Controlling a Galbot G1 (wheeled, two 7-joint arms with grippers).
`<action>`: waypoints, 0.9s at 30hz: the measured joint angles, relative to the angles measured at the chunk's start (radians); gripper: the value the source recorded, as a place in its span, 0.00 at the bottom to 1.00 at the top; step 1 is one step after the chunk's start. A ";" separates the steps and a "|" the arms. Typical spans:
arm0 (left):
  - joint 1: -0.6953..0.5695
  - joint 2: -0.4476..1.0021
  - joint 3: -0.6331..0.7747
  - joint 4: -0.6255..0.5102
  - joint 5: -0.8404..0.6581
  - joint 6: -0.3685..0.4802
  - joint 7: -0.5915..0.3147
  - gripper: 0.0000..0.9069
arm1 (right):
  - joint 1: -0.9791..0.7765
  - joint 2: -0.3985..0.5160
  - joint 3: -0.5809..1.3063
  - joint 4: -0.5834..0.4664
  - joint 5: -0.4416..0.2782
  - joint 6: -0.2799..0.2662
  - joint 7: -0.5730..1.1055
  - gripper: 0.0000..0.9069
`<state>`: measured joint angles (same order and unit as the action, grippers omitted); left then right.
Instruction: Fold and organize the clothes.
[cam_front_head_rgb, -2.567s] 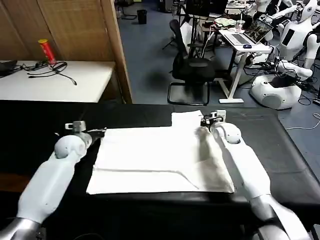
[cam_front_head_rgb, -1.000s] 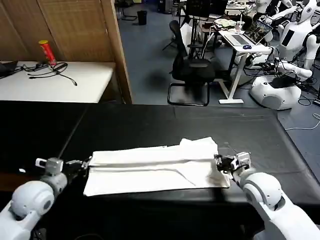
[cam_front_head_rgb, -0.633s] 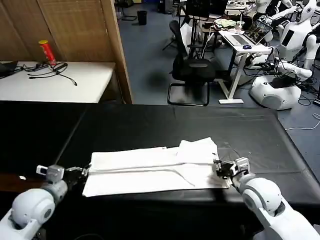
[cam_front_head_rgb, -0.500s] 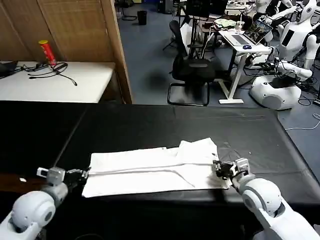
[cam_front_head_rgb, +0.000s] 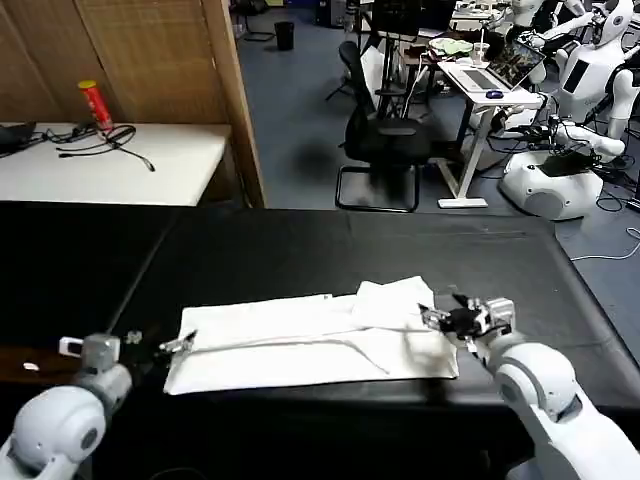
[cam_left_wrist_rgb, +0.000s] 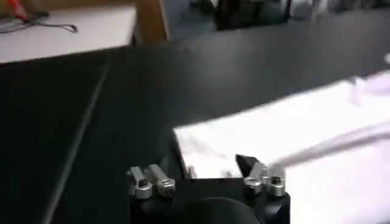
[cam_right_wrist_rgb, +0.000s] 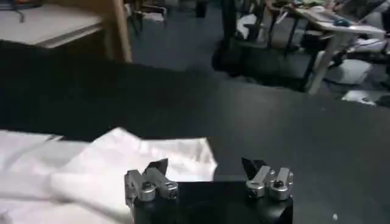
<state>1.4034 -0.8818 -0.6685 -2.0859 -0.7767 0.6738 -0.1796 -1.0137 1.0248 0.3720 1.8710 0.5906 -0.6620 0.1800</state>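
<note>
Fingers released on both sides, nothing held. My left gripper (cam_front_head_rgb: 160, 347) sits off the near left corner of the T-shirt (cam_front_head_rgb: 310, 335), low at the front edge of the tabletop (cam_front_head_rgb: 300, 250); in the left wrist view its fingers (cam_left_wrist_rgb: 259, 176) are spread with the white cloth edge (cam_left_wrist_rgb: 274, 146) just ahead of them, and I can't tell whether they touch it. My right gripper (cam_front_head_rgb: 450, 318) is at the shirt's right end, fingers (cam_right_wrist_rgb: 155, 173) apart in the right wrist view, hovering just beside the bunched white fabric (cam_right_wrist_rgb: 122, 158). Shirt lies as a long folded strip across the near part of the black tabletop, running left to right, with a raised rumpled flap at its right end near my right gripper. No print visible from here.
</note>
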 joint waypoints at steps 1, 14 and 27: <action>-0.026 -0.008 0.009 0.023 -0.004 -0.011 0.000 0.97 | 0.014 0.012 -0.003 -0.022 -0.003 0.006 0.002 0.97; -0.220 -0.086 0.115 0.260 -0.053 -0.020 0.005 0.92 | 0.104 0.115 -0.030 -0.205 -0.005 0.039 0.004 0.80; -0.213 -0.102 0.121 0.297 -0.064 -0.023 0.009 0.00 | 0.118 0.157 -0.041 -0.267 -0.038 0.048 -0.027 0.10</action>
<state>1.1904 -0.9835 -0.5472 -1.7893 -0.8406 0.6511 -0.1705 -0.8952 1.1815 0.3305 1.6036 0.5528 -0.6143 0.1532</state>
